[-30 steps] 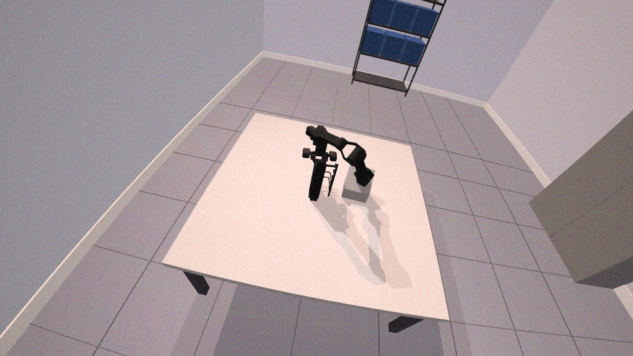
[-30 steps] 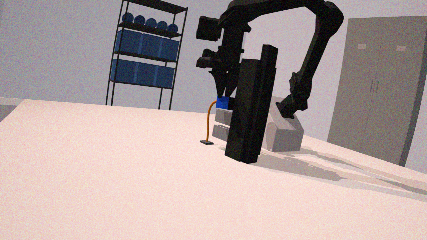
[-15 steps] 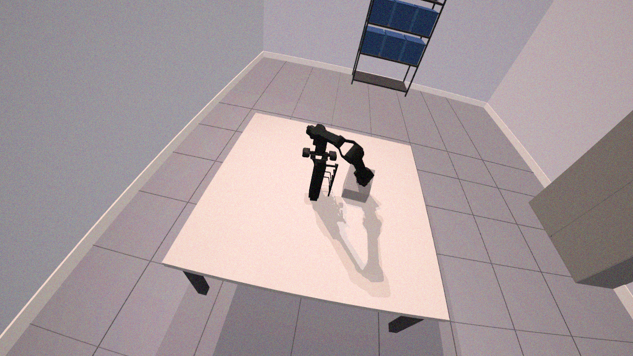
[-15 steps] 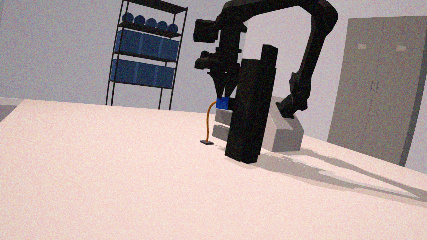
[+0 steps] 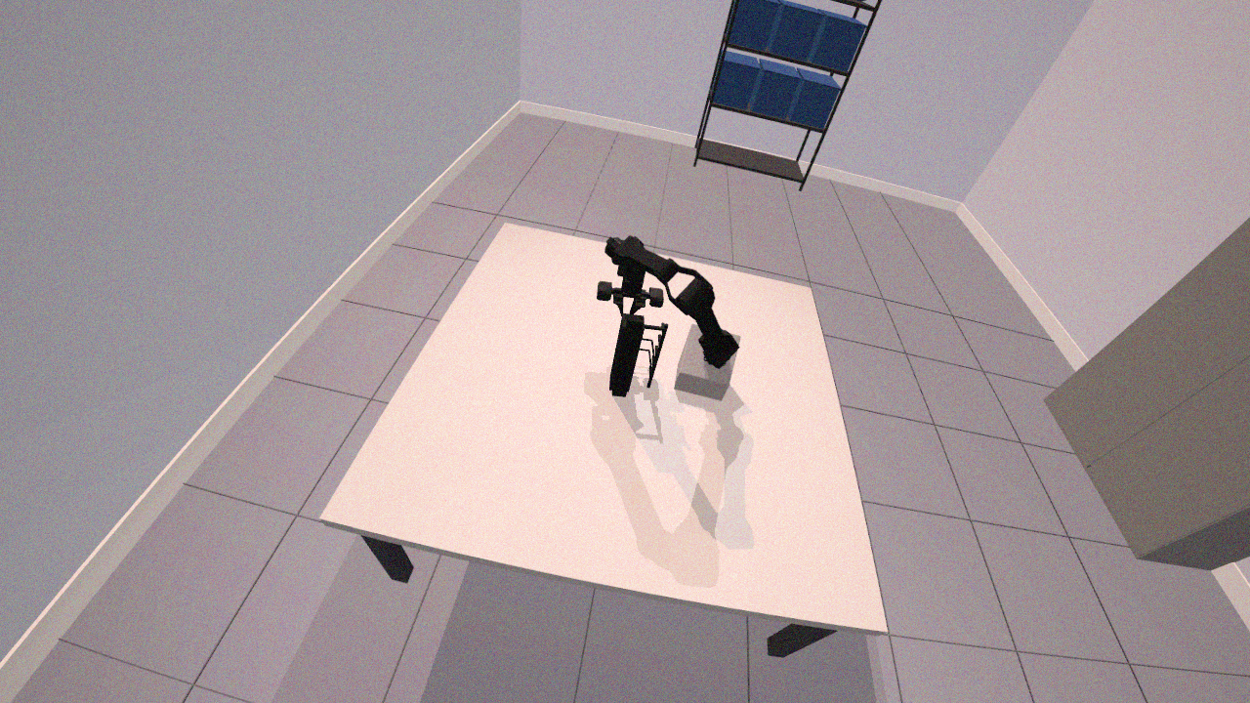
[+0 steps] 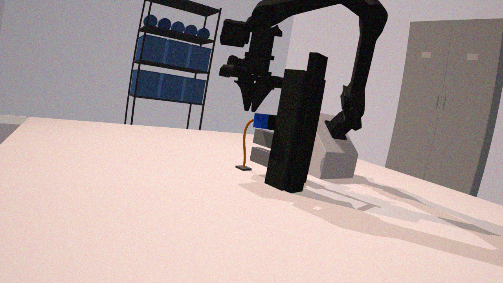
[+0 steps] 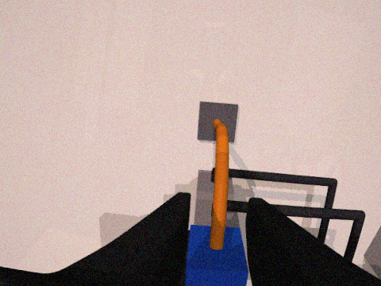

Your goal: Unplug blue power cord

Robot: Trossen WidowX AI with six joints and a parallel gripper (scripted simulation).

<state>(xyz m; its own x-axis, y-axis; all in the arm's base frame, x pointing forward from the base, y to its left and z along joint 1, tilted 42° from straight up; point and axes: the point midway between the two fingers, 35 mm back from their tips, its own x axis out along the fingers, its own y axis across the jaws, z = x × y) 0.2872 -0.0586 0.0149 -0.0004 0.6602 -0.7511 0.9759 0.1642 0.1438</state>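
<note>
The blue plug (image 6: 260, 120) (image 7: 216, 274) sits at the upper part of the tall black power strip (image 6: 288, 133) (image 5: 625, 353); its far end and the socket are hidden. Its orange cord (image 6: 244, 140) (image 7: 221, 175) bends down to a small dark square base (image 6: 242, 168) (image 7: 206, 119) on the table. My gripper (image 6: 250, 111) (image 7: 218, 207) is slightly open and empty. Its fingertips point down just above the plug's cord end, with a small gap below them in the exterior view. In the wrist view they flank the cord. The top view does not show the plug.
Grey blocks (image 6: 261, 138) (image 6: 259, 155) stick out below the plug. A thin black bar frame (image 7: 278, 175) (image 5: 666, 345) stands beside the strip. The arm's grey base block (image 6: 338, 164) (image 5: 701, 385) is behind it. A shelf rack and a cabinet stand beyond the table.
</note>
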